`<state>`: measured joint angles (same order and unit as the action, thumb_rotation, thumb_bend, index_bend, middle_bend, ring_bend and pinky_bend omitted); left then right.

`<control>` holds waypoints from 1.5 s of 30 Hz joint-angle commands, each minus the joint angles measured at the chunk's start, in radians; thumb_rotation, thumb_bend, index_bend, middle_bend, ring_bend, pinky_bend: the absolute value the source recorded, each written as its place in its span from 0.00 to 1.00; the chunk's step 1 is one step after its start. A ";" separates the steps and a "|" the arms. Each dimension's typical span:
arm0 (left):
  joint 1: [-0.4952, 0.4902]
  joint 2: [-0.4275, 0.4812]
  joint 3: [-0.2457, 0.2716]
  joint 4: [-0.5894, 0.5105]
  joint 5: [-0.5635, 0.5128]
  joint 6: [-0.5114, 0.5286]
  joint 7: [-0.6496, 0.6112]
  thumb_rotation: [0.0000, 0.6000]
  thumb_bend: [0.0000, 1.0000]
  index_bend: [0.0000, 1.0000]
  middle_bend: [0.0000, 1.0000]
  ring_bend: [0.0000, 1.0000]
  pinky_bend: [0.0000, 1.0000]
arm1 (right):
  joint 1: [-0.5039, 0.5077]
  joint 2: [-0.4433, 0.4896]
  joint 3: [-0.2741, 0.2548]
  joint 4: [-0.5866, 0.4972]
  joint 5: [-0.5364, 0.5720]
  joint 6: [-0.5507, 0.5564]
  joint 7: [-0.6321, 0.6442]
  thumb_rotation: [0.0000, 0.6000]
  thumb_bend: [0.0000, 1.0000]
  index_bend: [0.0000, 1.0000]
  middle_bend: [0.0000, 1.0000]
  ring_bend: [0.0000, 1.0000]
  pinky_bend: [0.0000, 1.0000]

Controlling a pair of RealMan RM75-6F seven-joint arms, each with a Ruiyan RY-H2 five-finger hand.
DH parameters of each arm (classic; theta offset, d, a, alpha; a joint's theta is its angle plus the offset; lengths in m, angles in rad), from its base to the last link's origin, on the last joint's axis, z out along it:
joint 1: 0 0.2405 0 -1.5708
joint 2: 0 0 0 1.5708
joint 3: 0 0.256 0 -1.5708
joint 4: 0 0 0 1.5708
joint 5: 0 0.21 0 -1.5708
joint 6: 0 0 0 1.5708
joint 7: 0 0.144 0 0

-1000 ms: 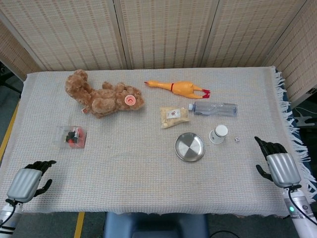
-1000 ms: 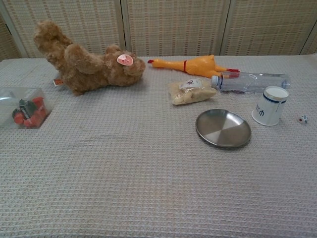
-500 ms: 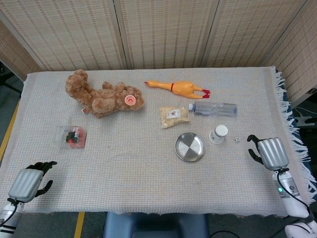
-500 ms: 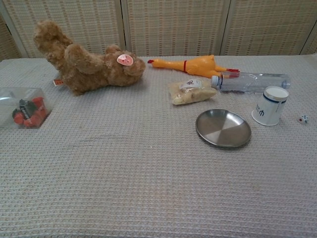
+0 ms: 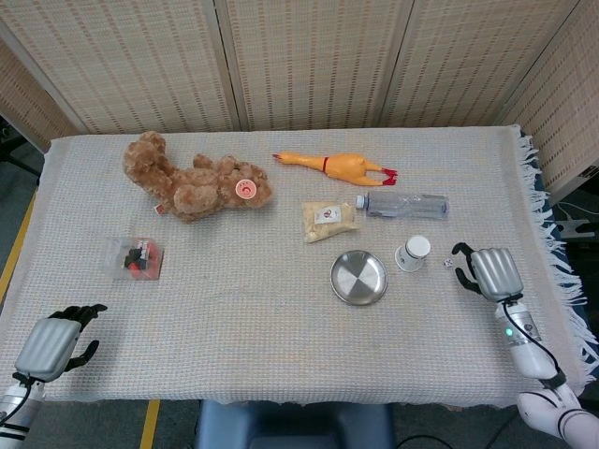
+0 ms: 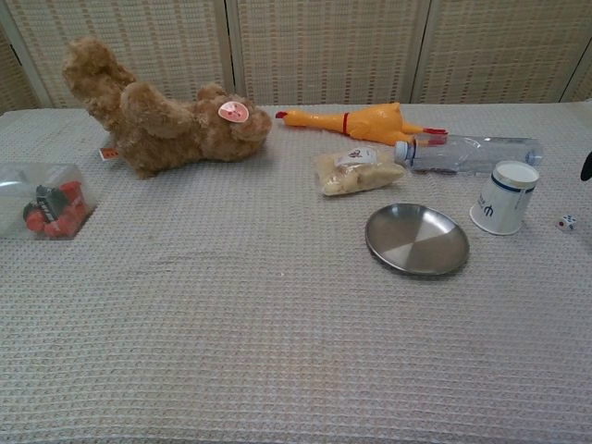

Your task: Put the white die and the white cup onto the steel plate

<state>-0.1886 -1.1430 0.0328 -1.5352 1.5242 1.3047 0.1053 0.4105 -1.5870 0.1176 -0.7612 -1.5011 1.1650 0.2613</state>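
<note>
Now that your right hand [image 5: 489, 272] has swung in from the table's edge, the white die [image 5: 447, 264] lies just off its fingertips, with the white cup [image 5: 411, 253] a little beyond and the steel plate [image 5: 358, 277] past that. The fingers are spread and hold nothing (the chest view catches only a dark sliver). Your left hand [image 5: 53, 341] stays parked far off, empty, so the die looks like your first pick.

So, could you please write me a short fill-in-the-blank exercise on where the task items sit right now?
1. The white cup stands between the steel plate and the white ____.
2. The plate holds ____.
3. The hand nearest the white die is the robot's ____ hand.
4. The cup stands ____, mouth down.

Missing words: die; nothing; right; upside down
</note>
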 commanded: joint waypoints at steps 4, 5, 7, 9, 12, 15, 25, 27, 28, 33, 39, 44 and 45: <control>-0.002 0.001 0.001 -0.001 -0.003 -0.004 -0.003 1.00 0.36 0.24 0.33 0.30 0.44 | 0.035 -0.044 0.005 0.091 0.033 -0.074 0.064 1.00 0.34 0.38 0.82 0.93 0.94; -0.002 0.001 0.001 -0.001 -0.005 -0.006 -0.005 1.00 0.36 0.24 0.33 0.30 0.44 | 0.039 -0.049 0.005 0.101 0.038 -0.088 0.068 1.00 0.34 0.38 0.82 0.93 0.94; -0.005 0.002 0.000 -0.001 -0.009 -0.013 -0.007 1.00 0.36 0.24 0.33 0.30 0.44 | 0.048 -0.058 0.005 0.117 0.049 -0.120 0.067 1.00 0.34 0.38 0.82 0.93 0.94; -0.007 0.002 0.000 -0.002 -0.014 -0.019 -0.008 1.00 0.36 0.24 0.33 0.30 0.44 | 0.059 -0.066 0.005 0.130 0.061 -0.158 0.046 1.00 0.34 0.38 0.82 0.93 0.94; -0.008 0.002 0.001 -0.003 -0.017 -0.024 -0.007 1.00 0.36 0.24 0.33 0.30 0.44 | 0.077 -0.063 0.009 0.121 0.083 -0.220 0.022 1.00 0.34 0.38 0.82 0.93 0.94; -0.009 0.003 0.002 -0.003 -0.016 -0.024 -0.006 1.00 0.36 0.24 0.33 0.30 0.44 | 0.092 -0.056 0.016 0.102 0.103 -0.265 0.007 1.00 0.34 0.38 0.82 0.93 0.94; -0.009 0.006 0.003 -0.004 -0.013 -0.022 -0.017 1.00 0.36 0.24 0.33 0.30 0.45 | 0.118 -0.056 0.018 0.069 0.132 -0.330 -0.018 1.00 0.34 0.39 0.82 0.93 0.94; -0.010 0.006 0.004 -0.004 -0.013 -0.022 -0.016 1.00 0.36 0.24 0.33 0.30 0.45 | 0.119 -0.053 0.013 0.061 0.130 -0.335 -0.013 1.00 0.34 0.39 0.82 0.93 0.94; -0.011 0.005 0.004 -0.003 -0.013 -0.023 -0.016 1.00 0.36 0.24 0.33 0.30 0.45 | 0.119 -0.050 0.009 0.056 0.127 -0.335 -0.014 1.00 0.34 0.39 0.82 0.93 0.94; -0.011 0.005 0.004 -0.003 -0.015 -0.024 -0.015 1.00 0.36 0.24 0.33 0.30 0.44 | 0.116 -0.047 0.001 0.046 0.127 -0.332 -0.029 1.00 0.34 0.39 0.82 0.93 0.94; -0.011 0.004 0.004 -0.003 -0.015 -0.022 -0.015 1.00 0.36 0.24 0.33 0.30 0.45 | 0.118 -0.055 0.003 0.059 0.140 -0.336 -0.050 1.00 0.34 0.39 0.82 0.93 0.94; -0.012 0.004 0.004 -0.002 -0.016 -0.024 -0.013 1.00 0.36 0.24 0.33 0.30 0.45 | 0.121 -0.064 0.003 0.073 0.146 -0.341 -0.059 1.00 0.34 0.39 0.82 0.93 0.94; -0.012 0.004 0.004 -0.002 -0.016 -0.024 -0.013 1.00 0.36 0.24 0.33 0.30 0.45 | 0.121 -0.064 0.003 0.073 0.146 -0.341 -0.059 1.00 0.34 0.39 0.82 0.93 0.94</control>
<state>-0.2004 -1.1394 0.0368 -1.5369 1.5079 1.2803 0.0922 0.5315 -1.6506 0.1208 -0.6885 -1.3556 0.8236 0.2025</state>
